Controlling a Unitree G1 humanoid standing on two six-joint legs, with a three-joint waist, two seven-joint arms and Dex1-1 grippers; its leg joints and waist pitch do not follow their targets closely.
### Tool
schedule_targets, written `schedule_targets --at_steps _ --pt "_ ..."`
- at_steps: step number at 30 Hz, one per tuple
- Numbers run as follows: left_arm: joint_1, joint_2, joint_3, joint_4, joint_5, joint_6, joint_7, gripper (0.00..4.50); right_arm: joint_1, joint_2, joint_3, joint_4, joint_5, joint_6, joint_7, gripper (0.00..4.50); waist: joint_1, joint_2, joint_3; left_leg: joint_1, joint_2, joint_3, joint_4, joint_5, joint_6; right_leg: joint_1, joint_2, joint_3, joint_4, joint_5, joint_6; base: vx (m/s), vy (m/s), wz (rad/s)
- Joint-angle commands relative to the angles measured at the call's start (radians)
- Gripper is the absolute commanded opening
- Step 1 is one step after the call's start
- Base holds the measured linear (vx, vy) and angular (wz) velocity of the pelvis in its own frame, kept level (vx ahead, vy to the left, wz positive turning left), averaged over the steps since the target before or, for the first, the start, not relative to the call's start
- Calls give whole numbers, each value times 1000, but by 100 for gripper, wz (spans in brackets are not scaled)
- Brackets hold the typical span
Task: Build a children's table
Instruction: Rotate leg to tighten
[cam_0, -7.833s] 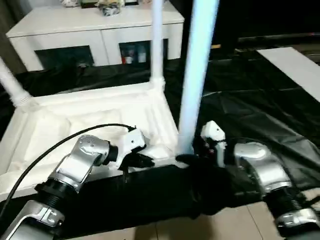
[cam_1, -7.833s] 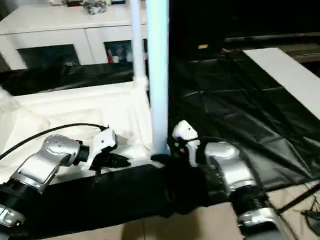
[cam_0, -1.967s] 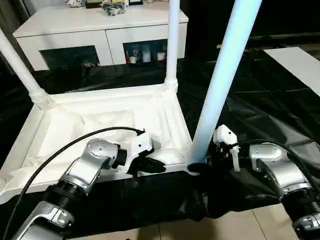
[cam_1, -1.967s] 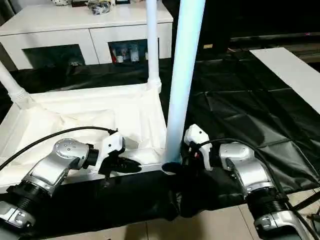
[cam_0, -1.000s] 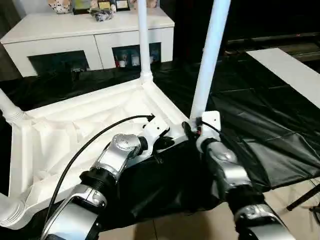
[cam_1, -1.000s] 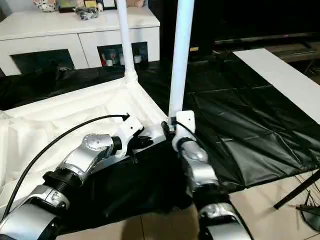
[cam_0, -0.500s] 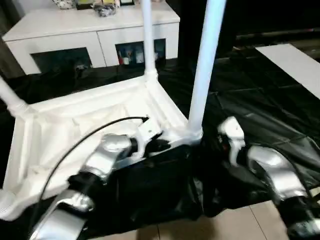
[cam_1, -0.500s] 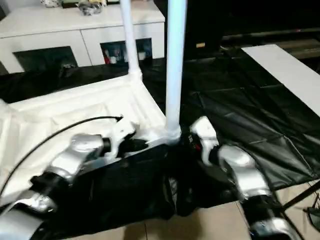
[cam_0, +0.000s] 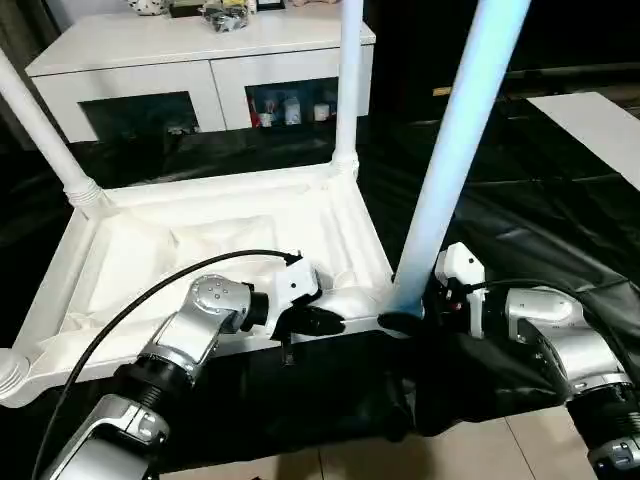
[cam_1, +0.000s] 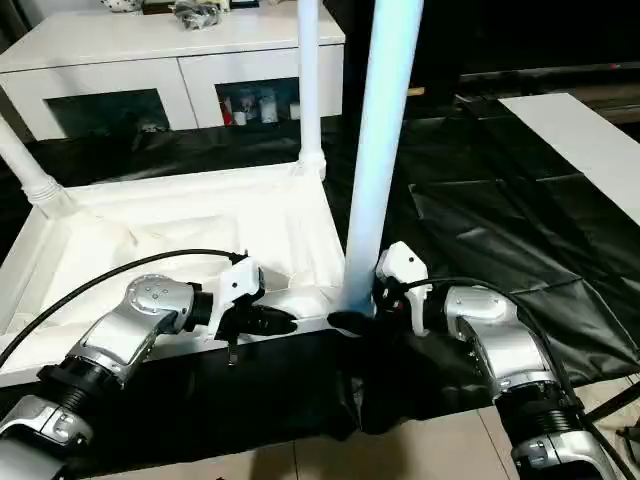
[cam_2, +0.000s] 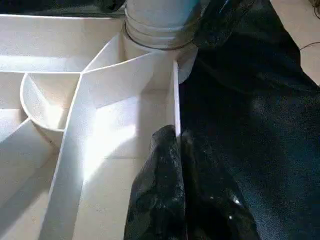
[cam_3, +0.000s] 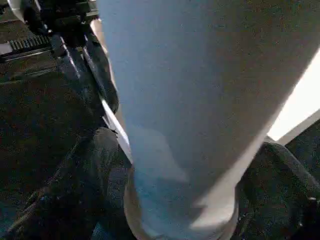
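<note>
Black sheeting (cam_0: 520, 210) covers the floor, with a white cabinet (cam_0: 200, 60) at the far side. The tabletop (cam_0: 200, 250) lies upside down, 3 legs in view. The left gripper (cam_0: 325, 322) is clamped on its near rim. The right gripper (cam_3: 180, 200) has its fingers (cam_3: 85, 180) around the near-right leg (cam_0: 450, 170).

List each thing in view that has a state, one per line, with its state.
tabletop: upside down on the black sheet, ribbed underside up.
near-right leg: upright in its corner socket.
far-right leg: upright in its socket.
far-left leg: socketed, leaning.
left gripper: jaws shut on the tabletop's near rim.
right gripper: jaws around the near-right leg's base.
cabinet: doors closed.
</note>
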Motion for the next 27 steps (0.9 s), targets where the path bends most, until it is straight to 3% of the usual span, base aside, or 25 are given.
schedule_targets --at_steps 1,10,16,19,21,22,24,25,27 --pt "13 7 -14 -14 -4 12 -27 0 -21 -6 17 5 -10 18 7 357 -3 -24 -64 10 55 -20 -67 -144 101 48 -56 38 -49 -200 -249 0 0 0" --pt "13 9 -13 -18 3 21 -20 0 -27 7 17 27 -31 17 -2 272 -3 -21 -65 10 54 -21 -66 -147 97 49 -55 37 -49 -201 -247 0 0 0" --pt "11 6 -10 -7 11 18 -3 0 -21 28 9 49 -41 14 -48 258 -4 -21 -65 11 54 -21 -66 -154 94 48 -55 37 -51 -207 -248 0 0 0" --pt "-4 -10 1 32 28 16 55 0 -16 80 -12 84 -59 25 -169 256 -12 -21 -60 10 52 -23 -72 -194 73 47 -56 37 -58 -272 -231 0 0 0" --pt "-39 -44 24 99 44 8 144 0 -4 149 -37 107 -73 47 -314 256 -22 -21 -54 14 48 -23 -76 -237 50 42 -55 36 -71 -348 -210 0 0 0" --pt "-74 -74 43 159 56 -5 225 0 6 209 -59 116 -81 78 -439 256 -34 -22 -52 20 45 -26 -80 -289 18 38 -54 35 -80 -425 -183 0 0 0" --pt "-79 -79 45 167 58 -7 235 0 7 218 -64 118 -82 85 -459 256 -39 -22 -52 25 45 -31 -83 -323 2 37 -55 33 -85 -471 -162 0 0 0" --pt "-133 -117 65 253 76 -23 354 0 7 310 -108 140 -97 135 -675 255 -44 -19 -50 26 42 -34 -86 -350 -7 32 -54 32 -92 -507 -141 0 0 0" --pt "-164 -139 85 300 78 -27 429 0 1 356 -130 162 -106 146 -788 255 -53 -20 -48 31 41 -38 -89 -386 -23 29 -53 29 -98 -545 -121 0 0 0"
